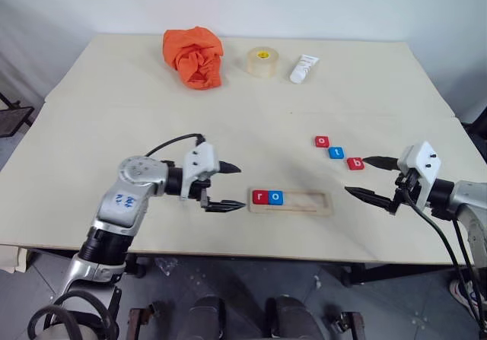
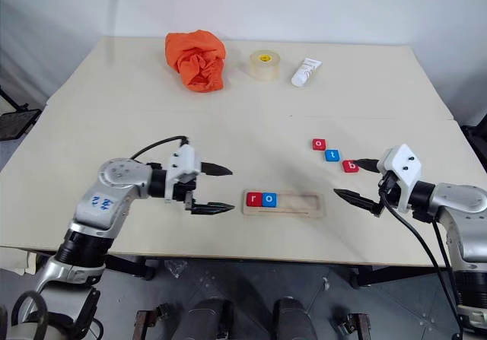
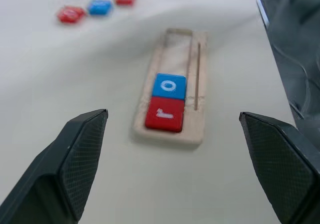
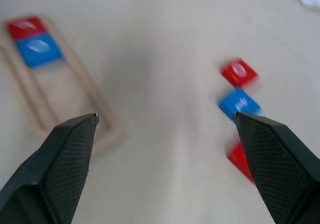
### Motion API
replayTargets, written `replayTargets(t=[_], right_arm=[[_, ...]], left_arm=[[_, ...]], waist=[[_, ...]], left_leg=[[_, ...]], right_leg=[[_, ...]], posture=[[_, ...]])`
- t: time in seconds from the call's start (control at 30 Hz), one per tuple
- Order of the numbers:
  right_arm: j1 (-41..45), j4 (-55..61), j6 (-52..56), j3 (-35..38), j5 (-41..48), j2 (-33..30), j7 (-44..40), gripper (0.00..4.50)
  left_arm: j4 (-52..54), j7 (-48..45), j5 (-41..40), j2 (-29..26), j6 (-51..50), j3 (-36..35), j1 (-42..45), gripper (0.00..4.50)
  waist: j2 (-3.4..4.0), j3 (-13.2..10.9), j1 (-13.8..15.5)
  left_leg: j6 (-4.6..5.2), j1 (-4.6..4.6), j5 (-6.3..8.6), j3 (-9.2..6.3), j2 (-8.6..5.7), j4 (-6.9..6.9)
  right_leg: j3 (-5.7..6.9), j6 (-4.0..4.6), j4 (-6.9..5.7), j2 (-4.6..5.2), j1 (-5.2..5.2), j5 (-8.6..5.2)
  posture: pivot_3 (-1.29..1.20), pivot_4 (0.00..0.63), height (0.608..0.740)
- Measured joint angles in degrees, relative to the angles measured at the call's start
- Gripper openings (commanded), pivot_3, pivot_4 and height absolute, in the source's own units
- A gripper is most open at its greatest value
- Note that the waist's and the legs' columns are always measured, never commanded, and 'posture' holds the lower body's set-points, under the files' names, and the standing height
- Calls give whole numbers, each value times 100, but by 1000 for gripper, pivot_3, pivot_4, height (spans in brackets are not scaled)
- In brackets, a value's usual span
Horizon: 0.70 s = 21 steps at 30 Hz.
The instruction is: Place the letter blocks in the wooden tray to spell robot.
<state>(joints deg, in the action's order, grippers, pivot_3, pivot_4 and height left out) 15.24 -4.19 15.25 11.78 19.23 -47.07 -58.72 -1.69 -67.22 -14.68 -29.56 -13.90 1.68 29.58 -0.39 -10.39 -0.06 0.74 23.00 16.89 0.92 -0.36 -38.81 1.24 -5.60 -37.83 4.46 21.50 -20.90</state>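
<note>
- Two flat square letter blocks sit in the long shallow pale-wood tray with rounded corners (image 1: 308, 202): a red block with a white "r" (image 1: 260, 197) at the tray's left end, and a blue block with a white "o" (image 1: 275, 197) touching it on its right side.
- The rest of the wooden tray, to the right of those two blocks, is bare wood with a thin raised rim all round.
- Three more small square blocks lie on the cream worktop (image 1: 114, 104) to the right of the tray and farther from the robot, in a slanted row: a red block with a white "o" (image 1: 322, 141), a blue block with a white "t" (image 1: 336, 152), and a red block with a white "b" (image 1: 354, 163). They lie close together, nearly corner to corner.
- The left tool (image 1: 226, 187) hovers just left of the tray's left end, its two black fingers spread wide and holding nothing.
- The right tool (image 1: 370, 178) hovers to the right of the tray, close to the red "b" block, its fingers also spread wide and empty.
- At the far side of the worktop lie a crumpled orange cloth (image 1: 195, 56), a roll of clear tape (image 1: 262, 61) and a small white tube (image 1: 303, 69).
</note>
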Motion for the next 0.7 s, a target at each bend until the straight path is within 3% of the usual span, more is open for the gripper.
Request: replayTargets(t=[0.17, 0.4, 0.7], right_arm=[[255, -42, 275, -163, -120, 204, 515, 4500], [91, 37, 701, -114, -91, 203, 774, 4500], [-335, 594, 1506, 604, 339, 268, 1344, 4500]], left_arm=[[-1011, -298, -410, 64, 1485, -665, -600, 4478], [-1329, -1070, -796, -64, 2418, -868, -1112, 4478], [-2204, -1764, -1076, -16, 3150, -891, -720, 4478]], waist=[[1, 1, -15], [1, 1, 13], [2, 1, -9]], left_leg=[[2, -1, 1, 2, 0, 1], [11, 1, 7, 0, 0, 2], [12, -1, 7, 0, 0, 11]], right_leg=[[2, 0, -2, 0, 1, 0], [4, 0, 3, 6, -2, 0], [4, 0, 1, 5, 0, 0]], posture=[[0, 150, 740], [0, 150, 740], [0, 150, 740]])
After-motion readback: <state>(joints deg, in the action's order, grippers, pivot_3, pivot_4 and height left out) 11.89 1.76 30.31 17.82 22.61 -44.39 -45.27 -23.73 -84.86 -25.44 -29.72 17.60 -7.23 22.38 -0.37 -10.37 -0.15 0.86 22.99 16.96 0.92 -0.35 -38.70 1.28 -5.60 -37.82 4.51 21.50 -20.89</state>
